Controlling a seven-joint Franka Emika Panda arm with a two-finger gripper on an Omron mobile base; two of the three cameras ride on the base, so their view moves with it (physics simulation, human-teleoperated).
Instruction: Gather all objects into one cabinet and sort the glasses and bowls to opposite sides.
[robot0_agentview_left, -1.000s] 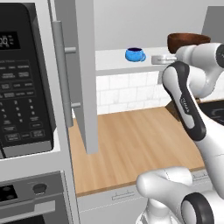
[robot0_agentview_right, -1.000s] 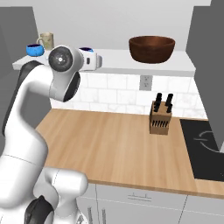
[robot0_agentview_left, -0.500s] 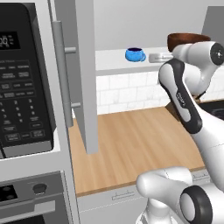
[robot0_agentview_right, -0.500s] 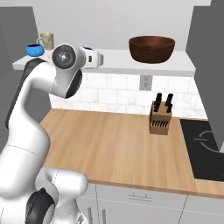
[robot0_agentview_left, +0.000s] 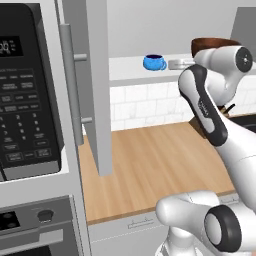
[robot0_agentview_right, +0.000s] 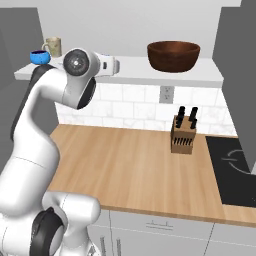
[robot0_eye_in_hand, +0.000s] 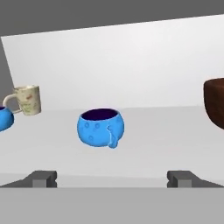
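Inside the open cabinet, on its white shelf floor (robot0_eye_in_hand: 148, 148), a bright blue cup (robot0_eye_in_hand: 101, 127) stands straight ahead of my gripper (robot0_eye_in_hand: 112, 179). The gripper is open and holds nothing, a short way in front of the cup. The cream-beige mug (robot0_eye_in_hand: 27, 100) and another blue cup (robot0_eye_in_hand: 3, 118) stand further left. At the right edge is the dark brown bowl (robot0_eye_in_hand: 214, 107). From the left base I see the near blue cup (robot0_agentview_left: 154, 62), with the gripper (robot0_agentview_left: 175, 64) just right of it. In the right base view the bowl (robot0_agentview_right: 173, 55) stands on the shelf's right part, the mug (robot0_agentview_right: 53, 46) at its left end.
The grey cabinet door (robot0_agentview_left: 97, 75) with its bar handle (robot0_agentview_left: 67, 85) hangs open left of the shelf, beside a black microwave (robot0_agentview_left: 27, 95). Below lies a wooden counter (robot0_agentview_right: 130, 160) with a knife block (robot0_agentview_right: 183, 135) and a black cooktop (robot0_agentview_right: 235, 170) at right.
The hand has crept slightly up and forward toward the shelf. The cups, mug and bowl stay where they were, and the gripper stays open.
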